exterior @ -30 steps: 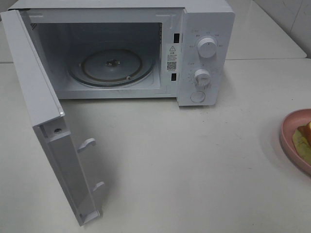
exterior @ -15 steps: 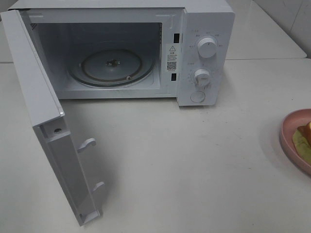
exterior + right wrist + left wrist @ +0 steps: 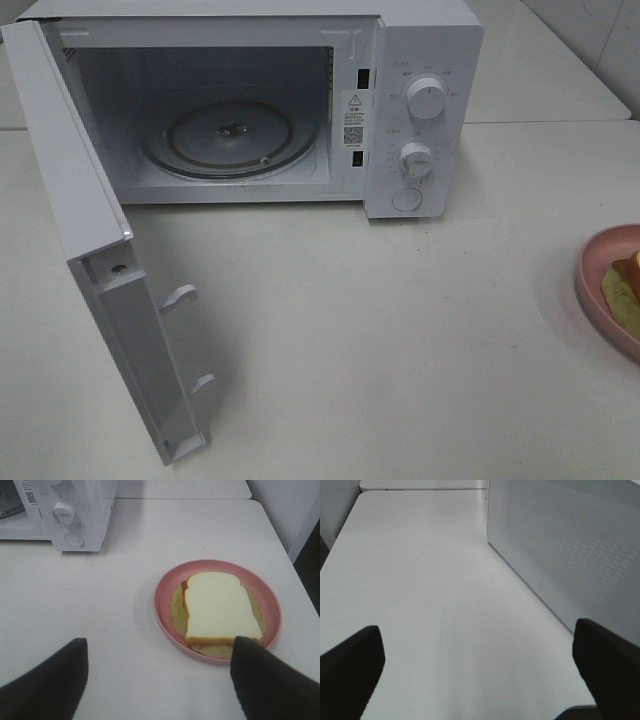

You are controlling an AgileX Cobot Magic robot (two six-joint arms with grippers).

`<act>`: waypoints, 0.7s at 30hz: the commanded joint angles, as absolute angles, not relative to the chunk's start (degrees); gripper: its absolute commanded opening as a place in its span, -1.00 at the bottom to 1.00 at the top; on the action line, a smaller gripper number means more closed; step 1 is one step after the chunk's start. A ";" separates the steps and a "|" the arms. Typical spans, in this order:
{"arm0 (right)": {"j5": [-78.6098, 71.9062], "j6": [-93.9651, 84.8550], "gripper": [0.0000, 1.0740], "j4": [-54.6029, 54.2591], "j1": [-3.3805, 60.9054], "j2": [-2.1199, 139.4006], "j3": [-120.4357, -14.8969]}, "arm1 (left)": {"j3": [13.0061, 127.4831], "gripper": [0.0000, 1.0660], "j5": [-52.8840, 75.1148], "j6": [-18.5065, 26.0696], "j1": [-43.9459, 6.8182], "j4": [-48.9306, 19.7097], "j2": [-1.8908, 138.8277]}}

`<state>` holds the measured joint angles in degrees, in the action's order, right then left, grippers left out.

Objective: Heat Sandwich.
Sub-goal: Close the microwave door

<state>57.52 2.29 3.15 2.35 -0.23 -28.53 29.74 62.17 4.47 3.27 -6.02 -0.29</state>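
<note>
Pink plate (image 3: 165, 611): lower right of the right wrist frame, cut by the right edge of the high frame; unmoved since a second ago.
Sandwich (image 3: 220, 607): lying on the plate, not yet lifted.
Right gripper (image 3: 157, 680): spread wide, empty, short of the plate.
Left gripper (image 3: 477, 672): wide apart, empty, over bare tabletop (image 3: 420, 580).
Change: nothing has shifted across the last second; loading has likely not begun.
Door (image 3: 90, 250): swung open, lower left of the high frame.
Microwave (image 3: 425, 60): upper frame, glass turntable (image 3: 230, 135) bare.
Obstacles: none between plate and cavity.
</note>
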 commanded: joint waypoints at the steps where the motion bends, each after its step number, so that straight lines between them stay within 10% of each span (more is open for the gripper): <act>1: 57.12 2.58 0.41 3.21 1.95 -1.83 -28.48 | 30.25 0.83 60.68 3.55 2.92 -6.07 -0.57; 13: 57.12 2.23 0.41 3.15 1.95 -1.83 -28.48 | 31.17 0.45 51.34 3.55 2.92 -5.84 9.97; 21: 57.12 2.23 0.41 3.15 1.95 -1.83 -28.48 | 26.13 -0.69 35.58 3.67 2.92 -5.73 16.44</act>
<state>57.52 2.29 3.15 2.35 -0.23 -28.53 27.79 41.14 4.07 3.27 -5.73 14.67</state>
